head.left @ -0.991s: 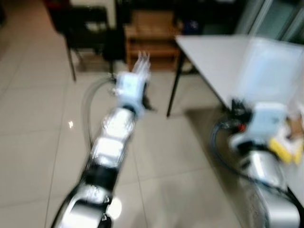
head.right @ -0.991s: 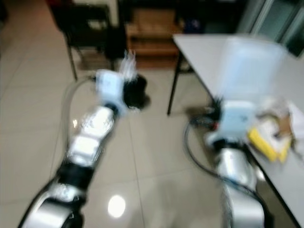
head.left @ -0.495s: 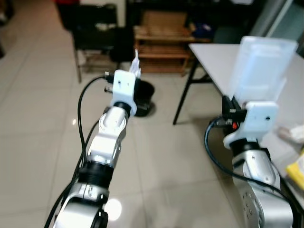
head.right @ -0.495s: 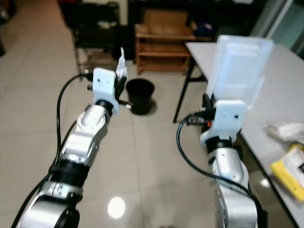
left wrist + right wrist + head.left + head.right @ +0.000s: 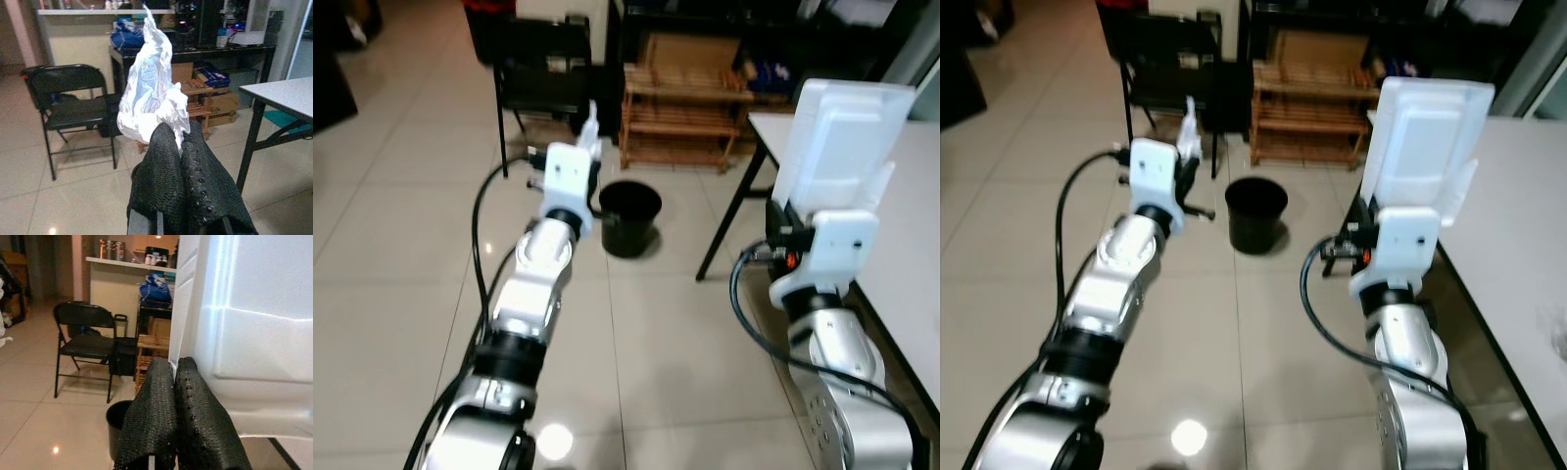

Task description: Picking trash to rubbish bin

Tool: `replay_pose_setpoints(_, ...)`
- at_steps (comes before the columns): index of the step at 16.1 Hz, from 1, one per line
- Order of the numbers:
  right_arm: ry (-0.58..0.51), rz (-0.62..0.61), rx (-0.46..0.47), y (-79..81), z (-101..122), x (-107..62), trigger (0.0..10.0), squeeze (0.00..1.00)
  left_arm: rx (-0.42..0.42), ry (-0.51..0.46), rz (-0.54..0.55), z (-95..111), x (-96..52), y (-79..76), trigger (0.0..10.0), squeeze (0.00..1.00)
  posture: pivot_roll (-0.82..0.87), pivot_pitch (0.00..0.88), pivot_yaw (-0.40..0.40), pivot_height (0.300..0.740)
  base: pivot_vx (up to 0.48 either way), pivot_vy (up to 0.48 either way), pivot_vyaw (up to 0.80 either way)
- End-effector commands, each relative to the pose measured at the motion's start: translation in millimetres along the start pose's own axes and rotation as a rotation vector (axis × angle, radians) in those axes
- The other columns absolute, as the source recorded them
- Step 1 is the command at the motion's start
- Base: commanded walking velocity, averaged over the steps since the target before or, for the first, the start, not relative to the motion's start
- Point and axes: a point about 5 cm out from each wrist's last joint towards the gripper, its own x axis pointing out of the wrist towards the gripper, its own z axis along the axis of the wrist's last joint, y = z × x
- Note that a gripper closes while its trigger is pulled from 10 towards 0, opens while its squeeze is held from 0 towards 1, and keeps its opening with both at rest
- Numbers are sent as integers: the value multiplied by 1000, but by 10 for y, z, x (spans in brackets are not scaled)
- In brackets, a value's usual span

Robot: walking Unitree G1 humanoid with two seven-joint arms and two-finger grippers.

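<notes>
My left gripper (image 5: 180,147) is shut on a crumpled white plastic wrapper (image 5: 151,93), held up in the air at the left; in the head views the wrapper (image 5: 1190,122) sticks up above the white wrist block. My right gripper (image 5: 174,377) is shut on the edge of a white foam tray (image 5: 1422,137), held upright at the right. A black rubbish bin (image 5: 1255,215) stands on the tiled floor ahead, between the two arms and beyond them. The bin (image 5: 120,423) also lies to the left of my right fingers.
A grey table (image 5: 1528,196) stands at my right, its black leg (image 5: 729,220) near the bin. A black folding chair (image 5: 73,105) and a wooden rack (image 5: 685,98) stand behind the bin. Open tiled floor (image 5: 401,255) lies to the left.
The view has swung and cleared of blur; the bin now lies nearer the middle ahead, and the table with its yellow item has slid off to the right. Both grippers keep their holds.
</notes>
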Motion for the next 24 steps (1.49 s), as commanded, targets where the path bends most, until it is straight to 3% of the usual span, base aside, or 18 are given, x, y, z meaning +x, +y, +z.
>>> replay_pose_setpoints(1, -11, -30, -19, -84, 21, -19, 10000, 0, 0, -6, -34, 22, 14, -123, 10000, 0, 170, 70, -68, 740, 469, 0, 0)
replay_pose_setpoints(12, -6, -21, -31, -85, 3, -19, 10000, 0, 0, -8, -33, 26, 21, -121, 10000, 0, 170, 65, -71, 740, 469, 0, 344)
replay_pose_setpoints(24, -2, -41, -14, -107, -5, -38, 10000, 0, -8, 4, -32, -5, 3, -126, 10000, 0, 165, 74, -77, 740, 471, 0, 0)
